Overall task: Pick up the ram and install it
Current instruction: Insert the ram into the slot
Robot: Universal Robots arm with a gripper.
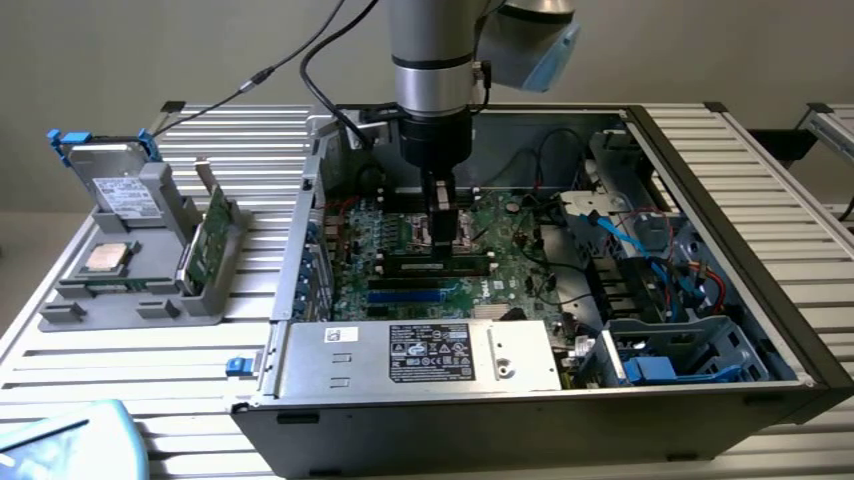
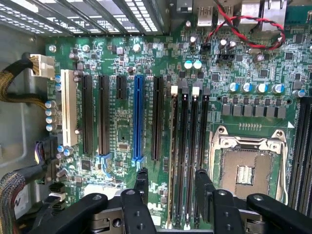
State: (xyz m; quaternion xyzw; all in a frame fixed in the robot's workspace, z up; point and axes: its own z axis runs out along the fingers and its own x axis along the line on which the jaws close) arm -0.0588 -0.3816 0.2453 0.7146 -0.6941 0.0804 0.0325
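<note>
Gripper: black two-fingered gripper [image 2: 170, 187] on the grey robot arm [image 1: 430, 60], fingers spread wide and holding nothing, hanging just above the motherboard inside the open computer case.
Fingers: two black fingers [image 2: 141, 183] stand on either side of one memory slot, apart from what sits in it.
Ram: long, thin dark-green ram stick [image 1: 430, 266] lies seated in a slot directly below the gripper; in the wrist view it appears edge-on as a narrow strip [image 2: 174, 161] between the fingers, beside the other long black memory slots [image 2: 195, 161].
Motherboard: green circuit board [image 2: 122, 63] with a blue expansion slot [image 2: 138, 117], black expansion slots [image 2: 103, 114] and a white slot [image 2: 69, 112].
Socket: silver metal processor socket [image 2: 248, 168] sits just beside the memory slots.
Case: dark metal computer case [image 1: 747, 230] lies open on a slatted aluminium table [image 1: 134, 380], with a grey power-supply box [image 1: 414, 355] bearing a black label along its near edge.
Cables: red and black twisted wires [image 2: 248, 24] run near the board's edge; blue cables [image 1: 641, 240] lie towards the exterior view's right.
Holder: grey parts tray [image 1: 127, 285] stands outside the case at the exterior view's left, carrying an upright green circuit card [image 1: 207, 240].
</note>
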